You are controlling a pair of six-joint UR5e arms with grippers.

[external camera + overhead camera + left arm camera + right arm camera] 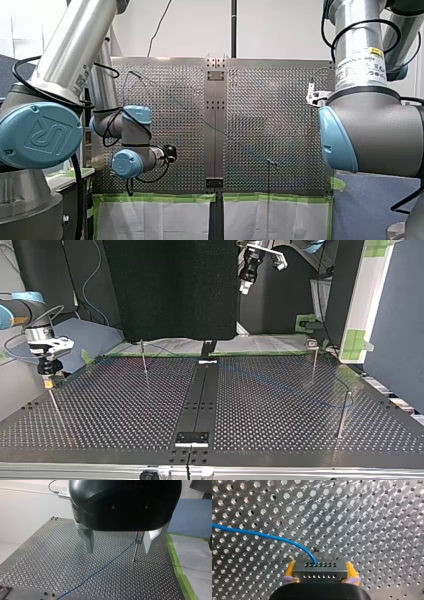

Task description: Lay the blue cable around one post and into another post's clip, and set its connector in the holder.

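In the right wrist view my right gripper [320,563] is shut on the grey connector [319,573], one yellow pad on each side. The blue cable [262,536] leaves the connector's top and curves away over the perforated plate. In the top view this gripper [48,382] hangs at the left edge, just above a thin post [54,404]. My left gripper [118,546] is open, its metal fingers [88,540] empty and well above the table. The cable [100,570] runs beneath it up to a thin post [135,551]. In the top view the left gripper [244,286] is high at the back.
Thin posts stand on the plate at the back left [143,359], back right [313,362] and right [343,414] of the top view. The cable [280,385] lies faintly across the right half. A dark centre strip [199,405] divides the plate; green tape [160,198] lines its near edge in the front view.
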